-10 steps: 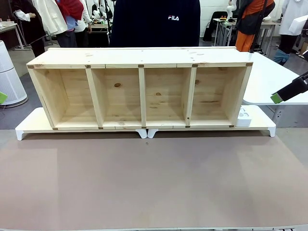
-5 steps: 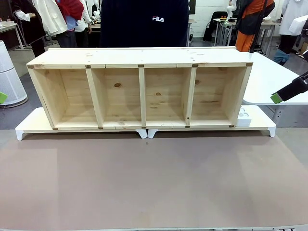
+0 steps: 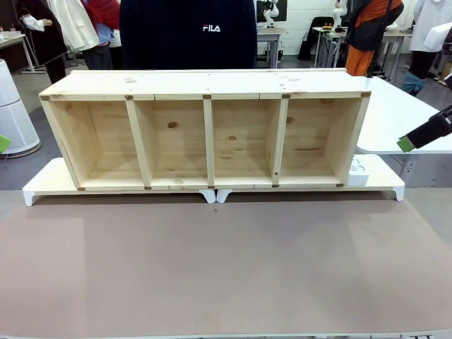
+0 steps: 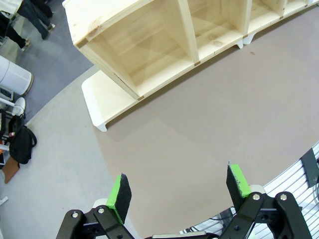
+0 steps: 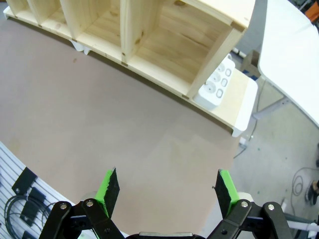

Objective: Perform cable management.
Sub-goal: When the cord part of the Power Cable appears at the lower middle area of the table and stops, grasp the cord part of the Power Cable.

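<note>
The cable is out of view. My left gripper (image 4: pixel 179 189) hangs open high over the brown table mat (image 4: pixel 189 129), with nothing between its green pads. My right gripper (image 5: pixel 167 191) is open too and holds nothing, high above the mat's right end; one of its green-padded fingers (image 3: pixel 405 143) pokes in at the right edge of the front view. A long wooden shelf (image 3: pixel 208 85) with several open compartments lies on white risers (image 3: pixel 49 180) at the far side of the mat. A white power strip (image 3: pixel 357 171) sits on the riser against the shelf's right end (image 5: pixel 217 88).
A person in a dark top (image 3: pixel 187 32) stands behind the shelf. A white side table (image 3: pixel 395 116) lies to the right. The mat (image 3: pixel 226 268) in front of the shelf is bare. Grey floor and bags (image 4: pixel 22 144) lie beyond the left end.
The person behind the shelf has stepped to the left. Both grippers and the shelf have stayed still.
</note>
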Tool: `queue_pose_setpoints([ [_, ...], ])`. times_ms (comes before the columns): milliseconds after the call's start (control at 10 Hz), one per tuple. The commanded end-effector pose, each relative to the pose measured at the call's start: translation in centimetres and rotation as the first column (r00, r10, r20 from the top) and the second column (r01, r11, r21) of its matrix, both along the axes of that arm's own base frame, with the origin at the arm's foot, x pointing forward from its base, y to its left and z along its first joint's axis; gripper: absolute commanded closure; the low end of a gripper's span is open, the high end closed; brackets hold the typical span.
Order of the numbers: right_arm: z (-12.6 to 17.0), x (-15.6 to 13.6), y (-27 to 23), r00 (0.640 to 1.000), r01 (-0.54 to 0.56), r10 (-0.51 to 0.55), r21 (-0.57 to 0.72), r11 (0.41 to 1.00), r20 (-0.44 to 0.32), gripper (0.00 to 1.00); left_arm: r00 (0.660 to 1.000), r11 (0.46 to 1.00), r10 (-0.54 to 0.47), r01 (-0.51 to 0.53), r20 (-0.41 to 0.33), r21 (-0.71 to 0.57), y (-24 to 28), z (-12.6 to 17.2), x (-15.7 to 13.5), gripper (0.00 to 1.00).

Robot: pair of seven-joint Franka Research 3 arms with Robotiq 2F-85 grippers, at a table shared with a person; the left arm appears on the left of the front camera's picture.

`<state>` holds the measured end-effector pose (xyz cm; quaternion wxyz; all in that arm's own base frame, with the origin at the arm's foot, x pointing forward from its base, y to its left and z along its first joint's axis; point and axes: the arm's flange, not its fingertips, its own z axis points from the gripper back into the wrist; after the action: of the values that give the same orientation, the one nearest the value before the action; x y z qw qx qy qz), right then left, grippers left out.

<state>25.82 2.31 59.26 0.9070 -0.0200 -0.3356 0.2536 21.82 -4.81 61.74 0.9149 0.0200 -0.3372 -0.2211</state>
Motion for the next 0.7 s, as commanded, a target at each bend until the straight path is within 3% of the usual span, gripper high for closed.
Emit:
queue_pose_setpoints([
  [0, -0.06, 0.39, 0.21, 1.000, 0.005, -0.005, 0.005, 1.000, 0.006, 0.00, 1.000, 1.000, 0.014, -0.014, 0.006, -0.016, -0.14, -0.07, 0.21, 0.00],
  [600, -0.06, 0.39, 0.21, 1.000, 0.005, -0.005, 0.005, 1.000, 0.006, 0.00, 1.000, 1.000, 0.014, -0.014, 0.006, -0.016, -0.14, -0.07, 0.21, 0.00],
])
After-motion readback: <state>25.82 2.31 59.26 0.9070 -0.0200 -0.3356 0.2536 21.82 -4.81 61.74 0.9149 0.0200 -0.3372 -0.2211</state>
